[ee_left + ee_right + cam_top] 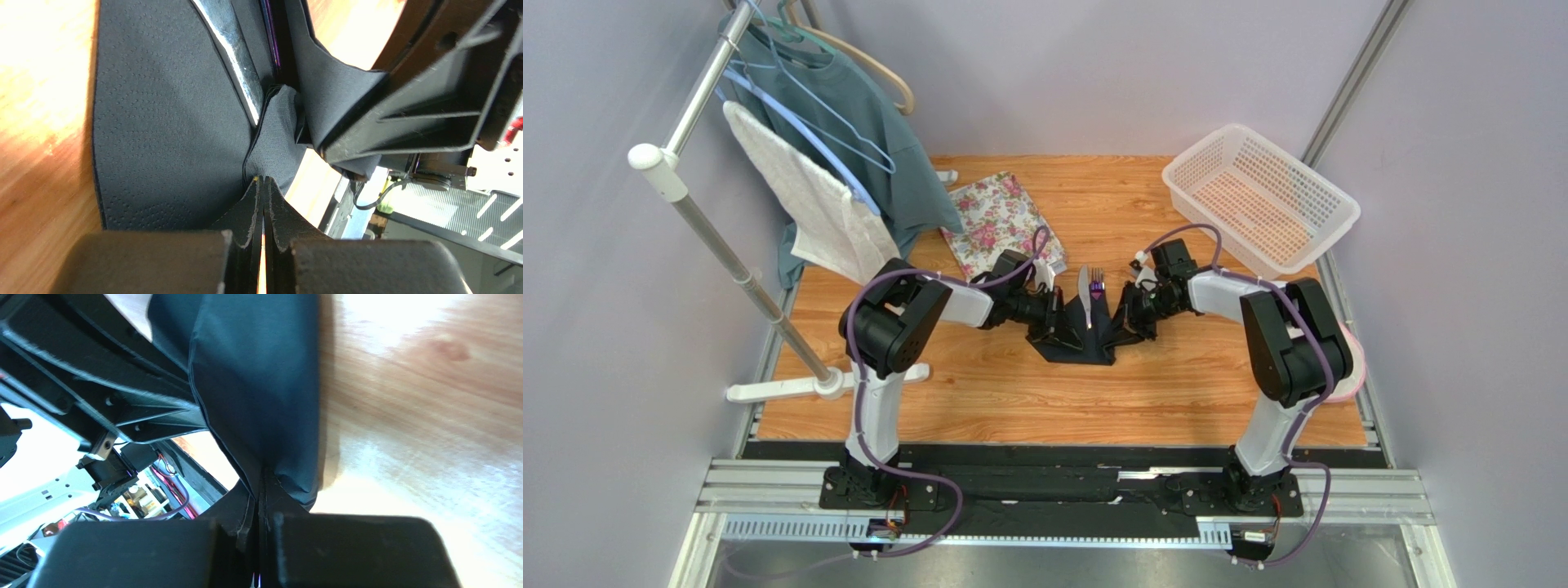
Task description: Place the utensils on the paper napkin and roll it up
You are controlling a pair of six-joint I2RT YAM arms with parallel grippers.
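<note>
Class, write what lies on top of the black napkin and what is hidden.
A pale knife and a purple fork lie on the black napkin. The left hand and right hand each pinch one edge. A raised fold covers part of the fork.

We've got the black napkin (1078,347) with the right side lifted inward | grey knife (1085,303) and purple fork (1096,282) lie side by side on it

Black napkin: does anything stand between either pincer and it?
Nothing visible does. The left pincer and the right pincer are each shut on an edge of the black napkin, with the knife and fork lying on it between them.
</note>
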